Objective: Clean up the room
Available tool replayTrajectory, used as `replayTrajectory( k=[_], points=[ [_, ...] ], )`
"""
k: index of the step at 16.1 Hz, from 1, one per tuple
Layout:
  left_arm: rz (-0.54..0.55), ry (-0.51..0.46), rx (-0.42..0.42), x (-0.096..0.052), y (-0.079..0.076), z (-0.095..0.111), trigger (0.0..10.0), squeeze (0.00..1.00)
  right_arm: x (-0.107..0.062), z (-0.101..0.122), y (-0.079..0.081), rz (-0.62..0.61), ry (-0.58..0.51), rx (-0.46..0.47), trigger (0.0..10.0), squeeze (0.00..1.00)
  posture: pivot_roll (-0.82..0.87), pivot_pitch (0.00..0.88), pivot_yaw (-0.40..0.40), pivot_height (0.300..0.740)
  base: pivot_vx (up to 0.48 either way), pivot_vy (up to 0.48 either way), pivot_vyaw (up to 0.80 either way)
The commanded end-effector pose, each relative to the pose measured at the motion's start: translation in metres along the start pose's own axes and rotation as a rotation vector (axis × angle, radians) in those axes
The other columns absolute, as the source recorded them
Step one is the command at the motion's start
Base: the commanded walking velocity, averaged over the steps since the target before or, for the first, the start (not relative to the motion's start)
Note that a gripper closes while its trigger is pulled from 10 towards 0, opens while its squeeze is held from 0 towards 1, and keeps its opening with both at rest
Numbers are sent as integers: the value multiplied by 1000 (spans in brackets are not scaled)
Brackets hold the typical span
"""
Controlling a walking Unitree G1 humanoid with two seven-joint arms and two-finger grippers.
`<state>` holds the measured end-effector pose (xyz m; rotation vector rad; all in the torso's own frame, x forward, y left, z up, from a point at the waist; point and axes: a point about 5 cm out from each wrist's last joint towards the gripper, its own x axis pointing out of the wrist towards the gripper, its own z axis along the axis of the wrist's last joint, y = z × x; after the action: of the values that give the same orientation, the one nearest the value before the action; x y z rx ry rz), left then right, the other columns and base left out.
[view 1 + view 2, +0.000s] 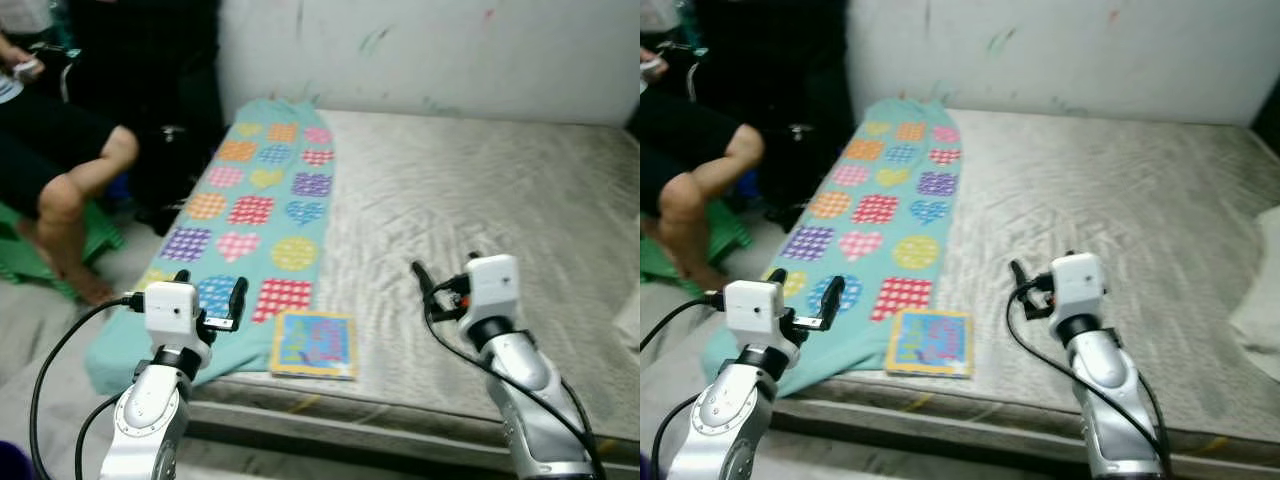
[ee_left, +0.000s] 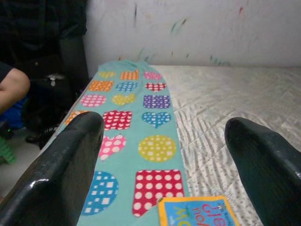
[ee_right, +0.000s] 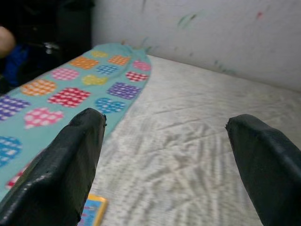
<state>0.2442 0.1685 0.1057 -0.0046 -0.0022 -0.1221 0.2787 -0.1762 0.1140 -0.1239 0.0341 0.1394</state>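
Hovering spread-fingered over the mattress's (image 1: 480,200) near edge, both grippers, left (image 1: 210,300) and right (image 1: 440,285), hold nothing; the book (image 1: 313,344) between them (overlapping the blanket (image 1: 262,205)) could slide off if nudged.

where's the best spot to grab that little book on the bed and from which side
Probably the book's near edge, coming from the foot of the mattress. It lies flat by the front edge, partly on the patterned blanket, so a low finger could slide under there. The left pincer is open and closest.
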Motion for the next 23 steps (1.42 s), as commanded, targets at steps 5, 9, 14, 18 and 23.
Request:
replayTrajectory(
  k=[5,9,14,18,23],
  points=[
    [22,7,16,-1,7,1,10000,0,2,3,6,15,-2,14,10000,0,-46,31,-6,740,0,-244,-84],
    [21,-5,0,0,6,2,10000,0,3,3,6,15,-3,12,10000,0,-46,31,-7,740,0,0,-723],
    [11,-16,-5,2,5,3,10000,0,4,2,7,15,-2,11,10000,0,-46,27,-4,740,0,0,-89],
    [-21,-49,-7,3,3,8,10000,0,5,3,8,20,-7,11,10000,0,-44,19,-1,740,0,0,0],
    [-55,-71,-20,4,0,11,10000,0,7,4,8,20,-15,13,10000,0,-43,12,0,740,0,0,0]
  ],
)
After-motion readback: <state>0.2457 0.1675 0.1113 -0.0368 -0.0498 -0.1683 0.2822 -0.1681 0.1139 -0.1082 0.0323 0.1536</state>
